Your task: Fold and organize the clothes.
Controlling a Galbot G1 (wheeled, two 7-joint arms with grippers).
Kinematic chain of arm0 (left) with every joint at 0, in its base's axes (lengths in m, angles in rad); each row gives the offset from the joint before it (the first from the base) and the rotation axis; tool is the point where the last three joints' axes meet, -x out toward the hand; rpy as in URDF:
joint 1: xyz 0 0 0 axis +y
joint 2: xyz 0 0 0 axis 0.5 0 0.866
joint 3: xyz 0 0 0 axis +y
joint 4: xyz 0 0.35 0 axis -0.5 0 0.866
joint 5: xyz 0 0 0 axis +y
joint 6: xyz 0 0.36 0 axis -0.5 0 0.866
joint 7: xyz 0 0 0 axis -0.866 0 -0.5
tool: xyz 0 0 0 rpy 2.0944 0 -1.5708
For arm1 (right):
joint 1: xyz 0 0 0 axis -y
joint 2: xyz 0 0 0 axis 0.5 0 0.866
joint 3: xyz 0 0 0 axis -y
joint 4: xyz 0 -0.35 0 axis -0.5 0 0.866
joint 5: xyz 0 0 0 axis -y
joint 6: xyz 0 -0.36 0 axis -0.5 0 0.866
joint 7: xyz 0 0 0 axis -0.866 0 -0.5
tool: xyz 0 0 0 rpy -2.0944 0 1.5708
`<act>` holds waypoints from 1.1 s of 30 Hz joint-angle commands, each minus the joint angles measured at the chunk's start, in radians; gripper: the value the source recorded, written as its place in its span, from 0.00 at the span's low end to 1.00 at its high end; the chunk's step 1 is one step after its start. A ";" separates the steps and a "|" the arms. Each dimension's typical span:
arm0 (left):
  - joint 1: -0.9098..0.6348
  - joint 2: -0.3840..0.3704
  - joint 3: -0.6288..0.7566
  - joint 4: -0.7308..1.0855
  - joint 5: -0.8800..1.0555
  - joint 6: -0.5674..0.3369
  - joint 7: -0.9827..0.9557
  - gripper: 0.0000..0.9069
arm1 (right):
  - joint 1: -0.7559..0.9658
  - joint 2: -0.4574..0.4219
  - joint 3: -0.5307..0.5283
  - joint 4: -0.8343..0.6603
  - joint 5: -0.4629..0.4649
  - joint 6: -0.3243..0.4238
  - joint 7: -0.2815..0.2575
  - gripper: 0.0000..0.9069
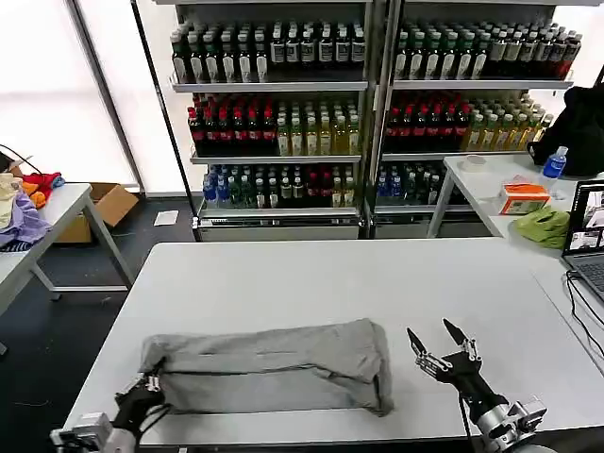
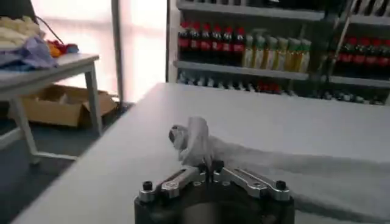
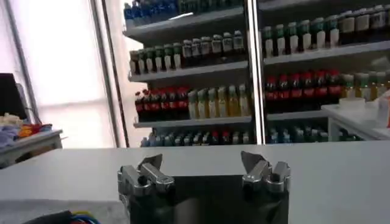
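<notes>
Head view: shirt between left end effector and right end effector.

Left pincer: fingertips buried in the shirt corner.
Shirt print: folded out of sight.
Laptop: cut by the edge.

grey shirt | folded into long band | lying flat, crosswise | table's near edge
</notes>
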 commanded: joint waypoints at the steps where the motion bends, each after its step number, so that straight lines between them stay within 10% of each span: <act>1: 0.036 0.305 -0.344 0.068 -0.176 0.022 0.130 0.01 | -0.002 -0.002 -0.007 0.005 0.008 0.000 0.003 1.00; 9: 0.049 0.456 -0.433 0.091 -0.186 0.035 0.187 0.01 | -0.015 -0.001 -0.019 0.021 0.000 0.001 0.011 1.00; 17: -0.061 0.299 0.089 -0.308 -0.115 0.118 0.078 0.01 | -0.032 0.001 -0.017 0.037 -0.004 0.000 -0.001 1.00; 33: -0.280 0.069 0.588 0.086 0.008 0.016 0.011 0.01 | -0.106 0.035 0.012 0.056 -0.023 0.015 -0.005 1.00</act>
